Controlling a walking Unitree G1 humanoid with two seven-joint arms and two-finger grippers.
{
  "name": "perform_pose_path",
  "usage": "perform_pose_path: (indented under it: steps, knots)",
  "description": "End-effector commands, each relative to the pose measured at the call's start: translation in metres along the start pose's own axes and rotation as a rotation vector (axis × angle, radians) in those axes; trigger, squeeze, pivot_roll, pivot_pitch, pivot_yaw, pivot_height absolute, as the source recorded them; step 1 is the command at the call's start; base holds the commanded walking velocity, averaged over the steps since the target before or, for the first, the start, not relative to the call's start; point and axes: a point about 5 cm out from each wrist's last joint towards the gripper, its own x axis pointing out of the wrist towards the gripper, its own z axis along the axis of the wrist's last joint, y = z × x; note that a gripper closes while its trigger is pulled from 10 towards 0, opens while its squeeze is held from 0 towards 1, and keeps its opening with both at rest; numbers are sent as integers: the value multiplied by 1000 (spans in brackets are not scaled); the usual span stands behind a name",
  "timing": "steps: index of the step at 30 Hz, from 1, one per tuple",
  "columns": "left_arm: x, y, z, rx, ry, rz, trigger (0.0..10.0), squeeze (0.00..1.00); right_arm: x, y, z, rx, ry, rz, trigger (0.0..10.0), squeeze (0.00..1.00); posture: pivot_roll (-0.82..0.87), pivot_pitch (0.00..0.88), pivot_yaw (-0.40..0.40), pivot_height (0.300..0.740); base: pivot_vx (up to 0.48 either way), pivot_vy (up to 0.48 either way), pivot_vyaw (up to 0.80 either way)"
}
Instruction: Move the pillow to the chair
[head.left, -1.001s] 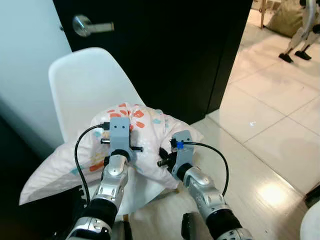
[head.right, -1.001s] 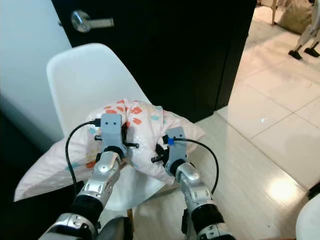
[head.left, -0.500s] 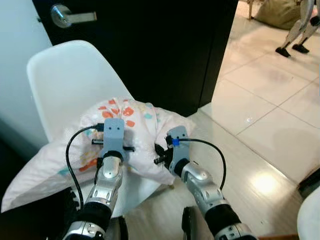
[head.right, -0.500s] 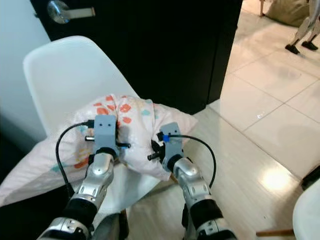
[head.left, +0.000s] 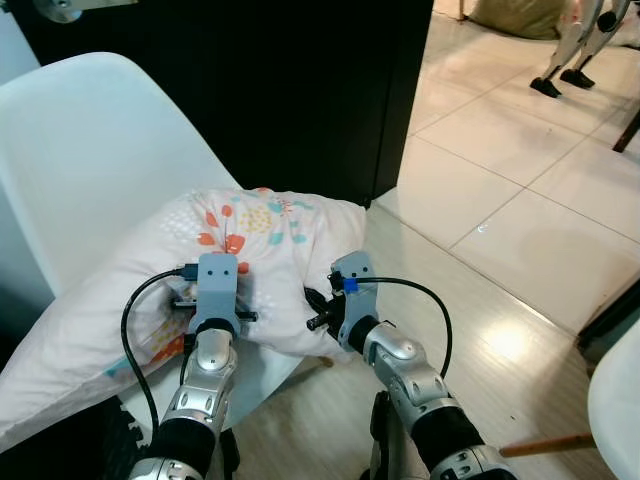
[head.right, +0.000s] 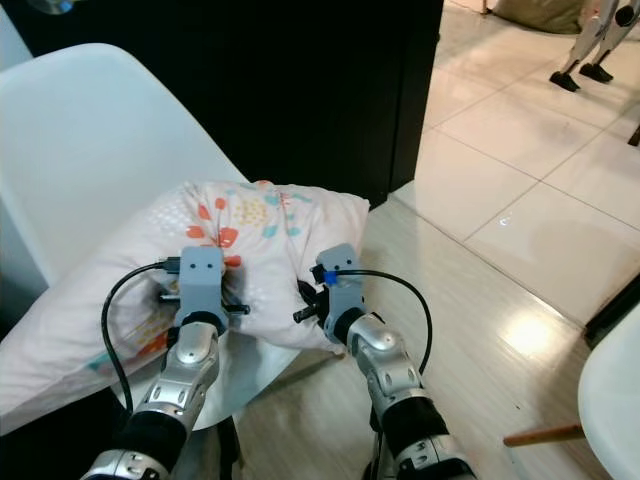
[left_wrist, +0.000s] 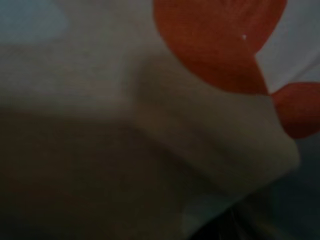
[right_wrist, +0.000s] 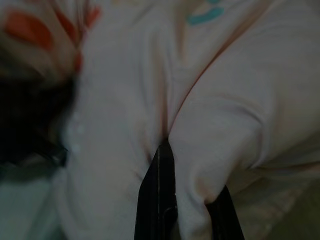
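The pillow (head.left: 200, 270) lay across the seat of the white chair (head.left: 90, 150), its patterned end toward the dark door at about 1 o'clock and its long plain end trailing off toward 8 o'clock, over the seat's near edge. Most of its bulk looked supported by the seat, so the carry itself appeared essentially finished; what seemed left was the release, and perhaps a nudge to settle the overhanging end.

The left gripper (head.left: 216, 300) was pressed into the near edge of the pillow, at 6 o'clock from the orange print. Its wrist view was all cloth at close range, with folds bunched against the lens, but the fingers could not be made out, so whether it pinched the fabric or merely rested against it could not be told.

The right gripper (head.left: 322, 308) sat against the pillow's corner at about 4 o'clock from the print, just over the seat's front edge. In its wrist view one black finger (right_wrist: 159, 200) was buried in a crease and the other showed beside it with a ridge of cloth squeezed between them, so it looked closed on a fold of the pillow.

Judged from this, letting go and drawing both arms back toward 6 o'clock would complete the job.
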Motion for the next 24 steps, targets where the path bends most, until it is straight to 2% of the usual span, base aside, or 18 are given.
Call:
perform_pose_path:
  steps: [1,2,3,14,24]
  knots:
    - [-3,19,-16,8,78,59,10000,1000,1,9,8,38,-62,72,10000,0,-68,178,19,555,0,0,0]
    - [-3,20,-16,6,77,60,10000,1000,1,9,9,52,-70,83,10000,0,-68,178,19,555,0,0,0]
    - [-4,21,-16,3,72,60,10000,1000,1,10,10,67,-76,98,10000,992,-65,176,18,555,0,0,0]
    - [-17,15,5,-8,-21,6,10000,1000,-3,12,14,125,-103,174,10000,1000,-57,177,17,555,0,0,0]
    - [-27,18,17,15,-60,-25,10000,1000,-11,-20,22,139,-135,8,10000,1000,-52,175,15,555,0,0,0]
